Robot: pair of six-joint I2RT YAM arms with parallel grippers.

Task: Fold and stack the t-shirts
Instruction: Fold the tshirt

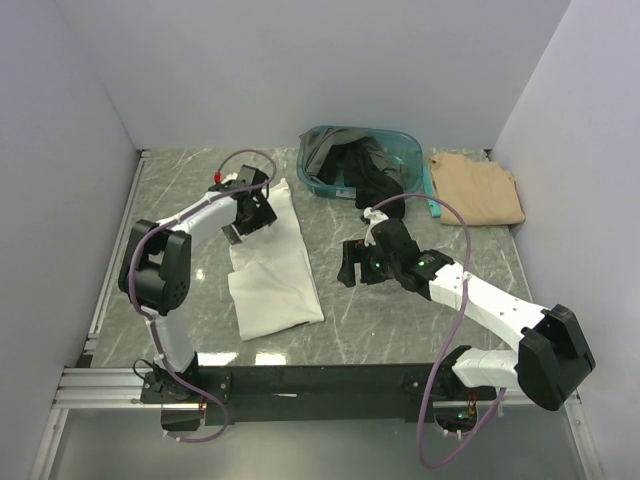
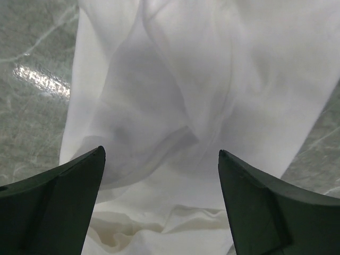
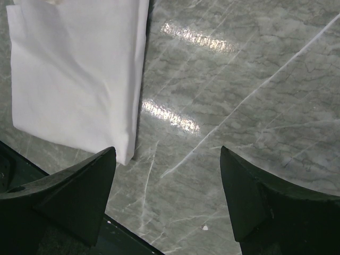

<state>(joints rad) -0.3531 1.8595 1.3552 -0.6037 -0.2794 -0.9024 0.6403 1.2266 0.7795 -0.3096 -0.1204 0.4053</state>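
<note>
The left pincer point(image 2: 161, 151) is open, with the white t-shirt point(image 1: 275, 280) bunched just under it. The right pincer point(image 3: 168, 150) is open too, beside the shirt. Pinching only the top layer could mess up the fold.

No text, label, brand or number is showing legibly in any view; the white t-shirt point(image 1: 272, 280), the tan t-shirt point(image 1: 478, 188) and the teal basket point(image 1: 308, 170) are bearing no readable marking

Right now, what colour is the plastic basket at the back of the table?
Teal. The basket shows best in the top external view.
</note>
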